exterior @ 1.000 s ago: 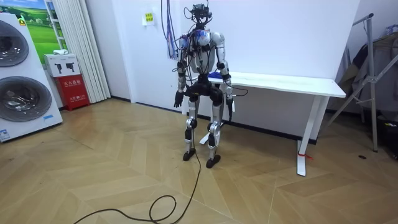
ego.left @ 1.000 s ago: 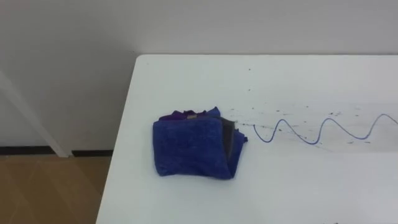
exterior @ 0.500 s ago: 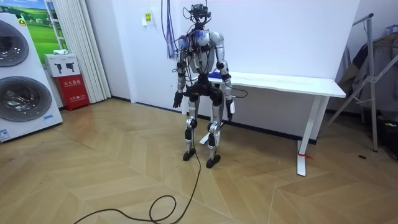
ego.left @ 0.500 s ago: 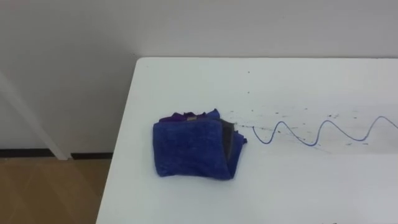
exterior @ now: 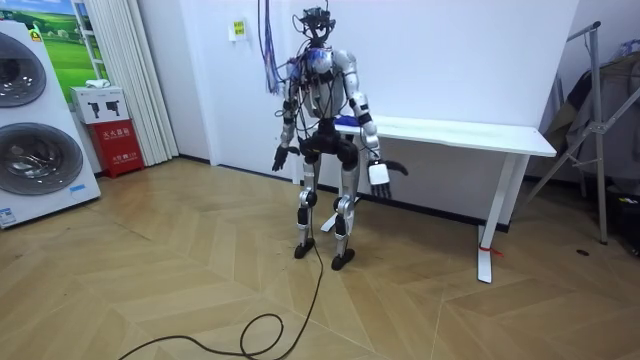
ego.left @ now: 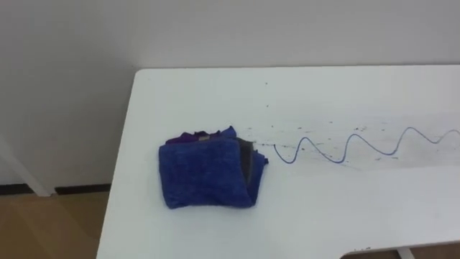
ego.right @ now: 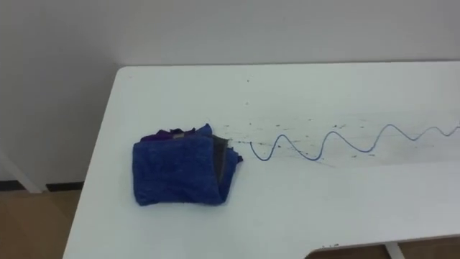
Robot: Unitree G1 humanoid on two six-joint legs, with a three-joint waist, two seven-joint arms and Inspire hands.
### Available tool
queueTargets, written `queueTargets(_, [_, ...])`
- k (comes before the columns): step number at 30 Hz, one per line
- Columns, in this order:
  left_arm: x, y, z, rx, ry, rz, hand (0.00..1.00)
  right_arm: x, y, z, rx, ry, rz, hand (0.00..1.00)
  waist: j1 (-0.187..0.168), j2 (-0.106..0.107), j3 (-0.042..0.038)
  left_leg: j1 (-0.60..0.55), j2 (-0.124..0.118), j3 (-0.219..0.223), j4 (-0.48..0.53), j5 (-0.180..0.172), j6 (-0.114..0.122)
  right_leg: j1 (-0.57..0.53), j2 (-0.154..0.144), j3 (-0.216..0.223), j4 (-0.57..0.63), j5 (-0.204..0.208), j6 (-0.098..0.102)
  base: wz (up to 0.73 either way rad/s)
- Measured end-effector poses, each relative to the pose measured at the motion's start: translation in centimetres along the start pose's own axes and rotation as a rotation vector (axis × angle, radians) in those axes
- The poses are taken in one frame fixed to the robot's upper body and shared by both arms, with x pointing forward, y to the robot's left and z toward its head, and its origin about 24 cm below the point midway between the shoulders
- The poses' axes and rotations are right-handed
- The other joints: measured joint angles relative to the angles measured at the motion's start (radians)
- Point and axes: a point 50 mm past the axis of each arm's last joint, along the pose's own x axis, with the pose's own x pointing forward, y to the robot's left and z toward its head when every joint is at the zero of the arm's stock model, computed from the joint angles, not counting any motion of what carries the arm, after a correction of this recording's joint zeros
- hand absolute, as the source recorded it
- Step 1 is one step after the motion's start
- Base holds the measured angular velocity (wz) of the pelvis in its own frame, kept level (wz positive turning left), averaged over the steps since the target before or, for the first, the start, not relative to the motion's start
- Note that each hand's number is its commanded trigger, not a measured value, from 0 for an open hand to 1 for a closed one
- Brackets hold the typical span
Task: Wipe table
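on the table (ego.left: 215, 93) lies a folded cloth (ego.left: 205, 174).

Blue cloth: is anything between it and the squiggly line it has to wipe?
Nothing visible. The blue cloth lies on the white table, and the squiggly line starts beside its right edge, among tiny dark specks.

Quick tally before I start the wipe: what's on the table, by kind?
Cloths: 1, a folded blue cloth near the left end of the table.
Pen marks: 1, a blue wavy line running right from the cloth, with specks around it too small to count.
Total: 2.
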Motion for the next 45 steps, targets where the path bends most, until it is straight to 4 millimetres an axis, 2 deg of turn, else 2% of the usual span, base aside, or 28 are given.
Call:
queueTargets(2, [0.0,0.4,0.7,-0.007,-0.028,0.023,0.00,-0.4,0.5,2.6,-0.013,-0.091,-0.029,0.00,0.000,-0.009,0.0013,-0.001,0.000,0.004,0.000,0.000,0.000,-0.003,0.001,0.002,0.001,0.001,0.000,-0.08])
queueTargets(4, [0.0,0.4,1.4,0.009,-0.062,0.025,0.00,-2.2,2.7,8.0,-0.040,-0.298,-0.021,0.00,0.002,-0.008,0.0012,-0.007,0.003,0.032,0.000,0.000,0.000,-0.029,0.004,0.027,0.018,0.002,-0.001,-0.29])
queueTargets(5, [0.0,0.3,1.6,0.020,-0.070,0.025,0.00,-2.8,3.4,9.4,-0.056,-0.365,-0.013,0.00,0.000,-0.008,0.0012,-0.011,0.003,0.034,0.001,0.000,0.000,-0.035,0.004,0.027,0.021,0.002,-0.001,-0.19])
queueTargets(7, [-0.1,0.2,2.6,0.042,-0.111,0.024,0.00,-6.2,5.8,14.0,-0.115,-0.632,-0.019,0.00,0.003,-0.008,0.0006,-0.023,0.003,0.035,0.004,0.000,0.000,-0.050,0.005,0.030,0.025,0.006,-0.001,-0.02])
queueTargets(8, [-0.1,0.1,2.5,0.045,-0.113,0.023,0.00,-7.3,6.5,15.1,-0.126,-0.701,-0.016,0.00,0.003,-0.006,0.0009,-0.024,0.003,0.036,0.004,0.000,0.000,-0.054,0.005,0.032,0.029,0.006,-0.001,-0.07])
queueTargets(9, [-0.2,0.1,2.7,0.051,-0.125,0.020,0.00,-9.8,7.5,17.0,-0.152,-0.853,-0.013,0.00,0.005,-0.002,0.0009,-0.026,0.003,0.039,0.004,0.000,0.000,-0.060,0.006,0.036,0.032,0.006,-0.001,-0.07])
queueTargets(10, [-0.2,0.0,2.9,0.059,-0.136,0.019,0.00,-12.3,8.2,18.4,-0.167,-0.996,-0.024,0.00,0.011,0.005,-0.0024,-0.032,0.003,0.041,0.004,0.000,0.000,-0.065,0.006,0.038,0.033,0.006,-0.001,-0.07])
queueTargets(11, [-0.2,-0.1,2.9,0.063,-0.138,0.018,0.00,-13.5,8.6,19.0,-0.174,-1.067,-0.025,0.00,0.014,0.008,-0.0024,-0.037,0.004,0.042,0.004,0.000,0.000,-0.070,0.006,0.038,0.034,0.006,-0.001,-0.05])
queueTargets(12, [-0.3,-0.1,3.0,0.073,-0.146,0.015,0.00,-16.0,9.4,19.7,-0.192,-1.201,-0.023,0.00,0.016,0.013,-0.0060,-0.040,0.004,0.044,0.006,0.000,0.000,-0.076,0.006,0.038,0.035,0.006,-0.001,-0.06])
queueTargets(13, [-0.3,-0.2,3.1,0.076,-0.155,0.013,0.00,-18.2,10.1,20.1,-0.215,-1.325,-0.026,0.00,0.029,0.016,-0.0010,-0.040,0.004,0.046,0.006,0.000,0.000,-0.080,0.007,0.043,0.035,0.006,-0.001,-0.09])
queueTargets(14, [-0.3,-0.3,3.1,0.080,-0.156,0.011,0.00,-19.2,10.5,20.1,-0.234,-1.380,-0.036,0.00,0.033,0.016,-0.0007,-0.040,0.004,0.047,0.007,0.000,0.000,-0.081,0.007,0.045,0.035,0.006,-0.001,-0.09])
queueTargets(16, [-0.3,-0.6,2.9,0.104,-0.154,-0.001,0.00,-22.7,12.0,19.8,-0.294,-1.568,-0.035,0.00,0.056,0.017,-0.0005,-0.042,0.004,0.048,0.008,0.000,0.000,-0.082,0.007,0.045,0.035,0.006,-0.001,-0.06])
queueTargets(17, [-0.3,-0.7,3.0,0.110,-0.158,-0.003,0.00,-23.5,12.3,19.7,-0.301,-1.608,-0.032,0.00,0.066,0.017,-0.0005,-0.044,0.004,0.048,0.008,0.000,0.000,-0.085,0.007,0.045,0.036,0.006,-0.001,-0.06])
queueTargets(19, [-0.5,-1.1,3.2,0.139,-0.171,-0.014,0.00,-26.8,14.4,18.9,-0.360,-1.781,-0.007,0.00,0.089,0.016,0.0007,-0.049,0.004,0.047,0.009,0.000,0.000,-0.086,0.007,0.045,0.037,0.006,-0.001,-0.02])
queueTargets(20, [-0.5,-1.2,3.2,0.149,-0.175,-0.018,0.00,-27.5,14.9,18.6,-0.374,-1.816,0.011,0.00,0.091,0.015,0.0008,-0.048,0.004,0.047,0.009,0.000,0.000,-0.086,0.007,0.045,0.036,0.006,-0.001,0.04])
queueTargets(22, [-0.6,-1.6,3.4,0.174,-0.199,-0.030,0.00,-29.8,16.6,17.4,-0.420,-1.925,0.095,0.00,0.129,0.016,0.0018,-0.047,0.004,0.042,0.010,0.000,0.000,-0.086,0.007,0.042,0.033,0.006,-0.001,0.02])
queueTargets(23, [-0.7,-1.7,3.5,0.180,-0.205,-0.032,0.00,-30.4,17.0,17.1,-0.432,-1.952,0.114,0.00,0.137,0.017,0.0022,-0.047,0.004,0.042,0.010,0.000,0.000,-0.086,0.007,0.041,0.033,0.006,-0.001,0.04])
queueTargets(25, [-0.8,-2.0,3.9,0.207,-0.226,-0.041,0.00,-32.3,18.8,15.8,-0.501,-2.058,0.176,0.00,0.147,0.017,0.0035,-0.049,0.004,0.025,0.010,0.000,0.000,-0.072,0.004,0.017,0.030,0.006,-0.001,0.23])
queueTargets(26, [-0.8,-2.1,4.0,0.210,-0.230,-0.044,0.00,-32.7,19.2,15.4,-0.525,-2.080,0.187,0.00,0.150,0.017,0.0033,-0.051,0.004,0.024,0.010,0.000,0.000,-0.071,0.004,0.012,0.030,0.006,-0.001,0.28])
queueTargets(28, [-0.9,-2.3,4.6,0.223,-0.249,-0.053,0.00,-33.8,20.7,14.1,-0.613,-2.163,0.214,0.00,0.180,0.016,0.0033,-0.058,0.005,0.018,0.013,0.000,0.000,-0.072,0.002,-0.006,0.029,0.006,-0.001,0.14])
queueTargets(31, [-1.0,-2.7,4.9,0.248,-0.265,-0.075,0.00,-34.1,22.1,12.3,-0.715,-2.198,0.290,0.00,0.211,0.016,0.0029,-0.061,0.005,0.007,0.015,0.000,0.000,-0.070,0.002,-0.010,0.029,0.006,-0.001,0.09])
queueTargets(38, [-1.2,-3.0,5.6,0.261,-0.285,-0.085,0.00,-34.7,23.7,9.0,-0.852,-2.242,0.416,0.00,0.229,0.017,0.0026,-0.081,0.004,-0.019,0.019,0.001,0.000,-0.076,-0.001,-0.038,0.027,0.006,-0.001,0.11])
queueTargets(42, [-1.1,-2.9,6.5,0.276,-0.301,-0.076,0.00,-34.3,24.6,6.9,-0.989,-2.260,0.484,0.00,0.241,0.018,0.0030,-0.084,0.003,-0.029,0.019,0.001,-0.001,-0.071,0.000,-0.043,0.014,0.007,-0.002,0.01])
queueTargets(45, [-1.2,-2.9,7.0,0.298,-0.325,-0.074,0.00,-33.7,25.0,5.6,-1.082,-2.287,0.470,0.00,0.246,0.018,0.0028,-0.087,0.003,-0.030,0.019,0.001,-0.001,-0.071,0.000,-0.045,0.013,0.007,-0.002,0.03])
